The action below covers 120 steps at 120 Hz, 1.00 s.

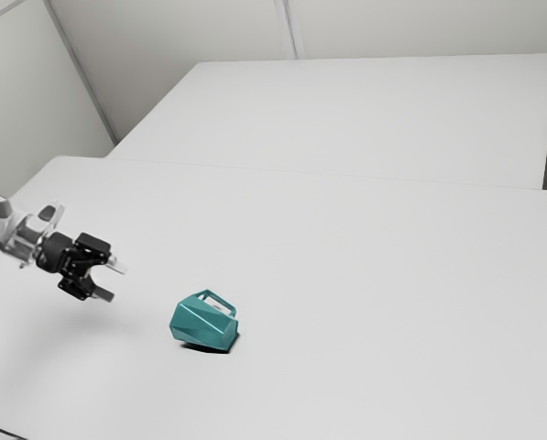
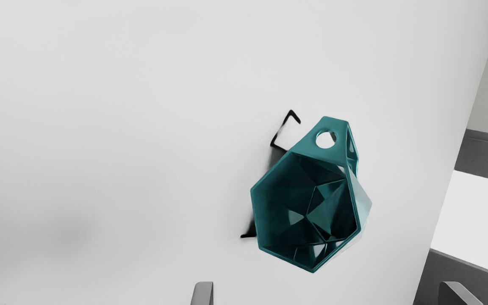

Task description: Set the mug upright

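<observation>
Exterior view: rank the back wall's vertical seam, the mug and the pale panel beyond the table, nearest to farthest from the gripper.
1. Mug: lying on the table
2. Pale panel: beyond the table
3. Vertical seam: on the back wall

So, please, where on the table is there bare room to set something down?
The widest bare patch of the table runs from the mug toward the exterior view's right. Another lies between the mug and the table's far edge. It is tighter between the mug and the open gripper, where something might block the approach.
</observation>
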Each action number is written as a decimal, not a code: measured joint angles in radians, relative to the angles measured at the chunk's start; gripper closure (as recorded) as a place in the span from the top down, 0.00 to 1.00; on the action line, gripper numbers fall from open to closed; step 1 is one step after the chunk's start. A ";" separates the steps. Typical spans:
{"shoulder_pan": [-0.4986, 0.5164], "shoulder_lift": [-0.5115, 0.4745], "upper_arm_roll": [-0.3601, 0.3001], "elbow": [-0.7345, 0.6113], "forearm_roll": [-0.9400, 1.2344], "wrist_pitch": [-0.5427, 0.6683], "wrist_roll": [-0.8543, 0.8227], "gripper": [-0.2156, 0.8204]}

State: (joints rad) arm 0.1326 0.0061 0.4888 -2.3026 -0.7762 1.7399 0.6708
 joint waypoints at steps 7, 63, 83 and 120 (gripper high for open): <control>0.016 0.006 -0.005 0.000 -0.009 0.000 0.016 0.76; -0.236 0.108 -0.007 0.012 -0.073 0.007 0.102 0.75; -0.239 0.124 -0.009 0.013 -0.084 0.007 0.121 0.75; -0.312 0.164 -0.009 0.019 -0.157 0.011 0.148 0.67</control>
State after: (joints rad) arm -0.1798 0.1701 0.4801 -2.2840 -0.9333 1.7508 0.8192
